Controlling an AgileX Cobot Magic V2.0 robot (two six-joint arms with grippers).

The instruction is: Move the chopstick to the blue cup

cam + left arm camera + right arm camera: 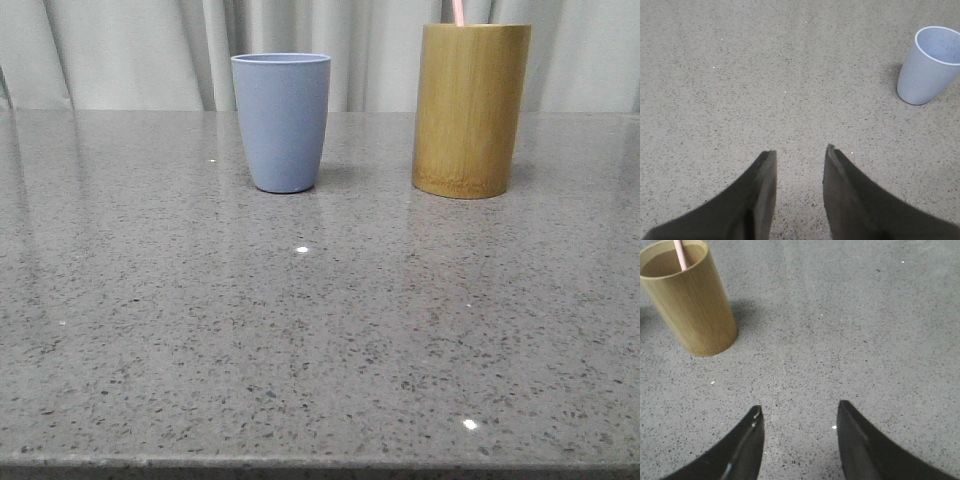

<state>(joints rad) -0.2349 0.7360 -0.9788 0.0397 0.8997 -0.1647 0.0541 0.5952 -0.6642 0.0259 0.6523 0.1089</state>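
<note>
The speckled grey surface [320,340] carries a bamboo holder [470,110] and, just beside it, the empty blue cup [282,120]. The left hand [800,152] and right hand [799,410] are seen parted and empty above the surface. The chopstick [680,254] stands inside the holder; it is judged light, stiff and slippery, best pinched at its exposed top.

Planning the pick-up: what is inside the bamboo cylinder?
A pale pink chopstick stands in the bamboo cylinder, its top poking above the rim. Its lower length and the cylinder's bottom are hidden by the wall.
</note>
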